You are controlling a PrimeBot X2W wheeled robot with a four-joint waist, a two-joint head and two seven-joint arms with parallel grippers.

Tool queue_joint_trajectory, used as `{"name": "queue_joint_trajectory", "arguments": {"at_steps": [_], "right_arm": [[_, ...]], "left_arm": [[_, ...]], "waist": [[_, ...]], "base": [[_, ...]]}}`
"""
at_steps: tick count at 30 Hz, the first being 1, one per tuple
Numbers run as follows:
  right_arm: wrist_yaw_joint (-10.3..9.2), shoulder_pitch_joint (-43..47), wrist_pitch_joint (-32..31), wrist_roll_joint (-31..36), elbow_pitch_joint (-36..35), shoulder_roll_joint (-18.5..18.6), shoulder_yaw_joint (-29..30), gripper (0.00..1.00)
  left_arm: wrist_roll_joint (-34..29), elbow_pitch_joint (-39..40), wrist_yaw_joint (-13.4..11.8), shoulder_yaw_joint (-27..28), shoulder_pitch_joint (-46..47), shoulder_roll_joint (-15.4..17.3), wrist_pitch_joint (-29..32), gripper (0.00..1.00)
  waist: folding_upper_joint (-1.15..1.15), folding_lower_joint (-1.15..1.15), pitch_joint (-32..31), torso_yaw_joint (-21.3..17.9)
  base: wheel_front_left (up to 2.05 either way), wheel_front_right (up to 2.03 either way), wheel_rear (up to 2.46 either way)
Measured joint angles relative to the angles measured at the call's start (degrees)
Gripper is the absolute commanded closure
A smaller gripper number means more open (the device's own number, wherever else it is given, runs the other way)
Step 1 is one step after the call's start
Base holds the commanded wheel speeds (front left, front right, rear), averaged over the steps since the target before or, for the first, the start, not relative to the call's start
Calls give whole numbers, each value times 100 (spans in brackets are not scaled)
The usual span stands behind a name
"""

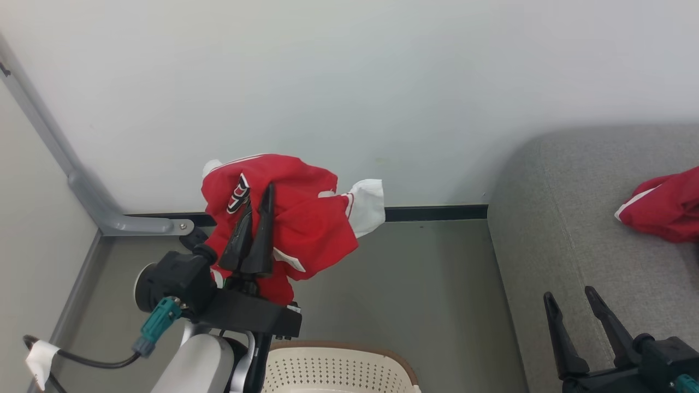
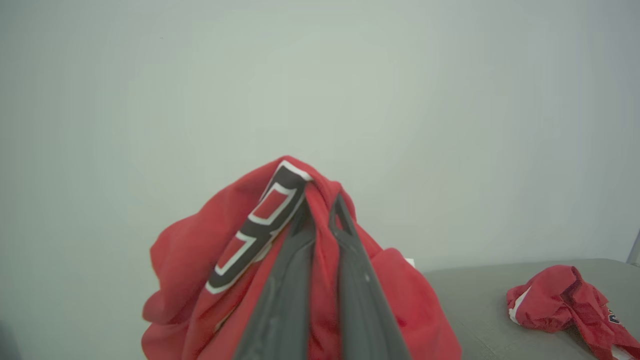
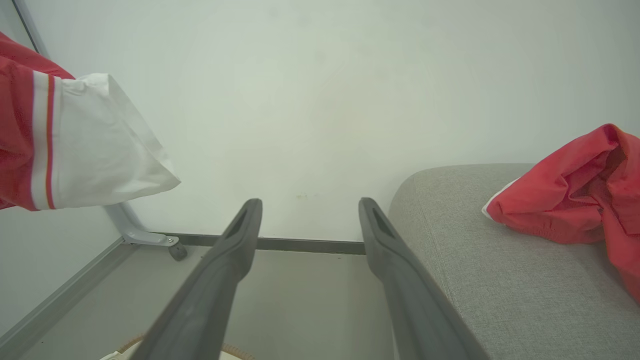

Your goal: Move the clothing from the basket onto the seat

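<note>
If the pinch slips, the jersey [image 1: 306,218] hits the floor [image 1: 409,284]

Because the left gripper [image 1: 256,199] clamps only a bunched fold, loose red-and-white cloth sags free, and a swing could tug it out short of the seat [image 1: 573,229]. It hangs crumpled in the air near the basket [image 1: 338,371], well apart from the seat. The right gripper [image 1: 569,295] stands spread wide, empty.

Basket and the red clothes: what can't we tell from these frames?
- Basket: head view, cut by the bottom edge and the left arm; contents unseen.
- Held red garment: bunched around the shut left gripper; left wrist view, print folded, unreadable.
- Second red garment on the seat: head view, cut by the right edge; type unclear.
</note>
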State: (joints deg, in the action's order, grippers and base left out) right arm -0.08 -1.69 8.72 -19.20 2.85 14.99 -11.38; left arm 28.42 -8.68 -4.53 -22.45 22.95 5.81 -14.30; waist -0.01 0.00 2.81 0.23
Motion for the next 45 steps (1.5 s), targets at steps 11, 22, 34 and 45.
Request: {"name": "queue_joint_trajectory", "arguments": {"at_steps": [11,22,34,45], "right_arm": [[-18,132,-116,1,-104,-46,-118,0],[-7,128,-191,1,-275,-108,-300,0],[424,-187,-367,59,-638,-614,-1418,0],[621,-840,-521,58,-710,-968,-2370,0]], "left_arm": [[-136,1054,1,-372,-33,-36,0,100],[-187,1380,-11,-442,-99,-32,164,100],[-188,1464,-51,-602,-100,-44,405,100],[-187,1366,-49,-791,-83,-92,572,100]], "waist": [[1,0,-158,-27],[1,0,-163,-32],[1,0,-167,31],[1,0,-184,189]], "base": [[0,0,0],[0,0,0],[0,0,0],[0,0,0]]}}
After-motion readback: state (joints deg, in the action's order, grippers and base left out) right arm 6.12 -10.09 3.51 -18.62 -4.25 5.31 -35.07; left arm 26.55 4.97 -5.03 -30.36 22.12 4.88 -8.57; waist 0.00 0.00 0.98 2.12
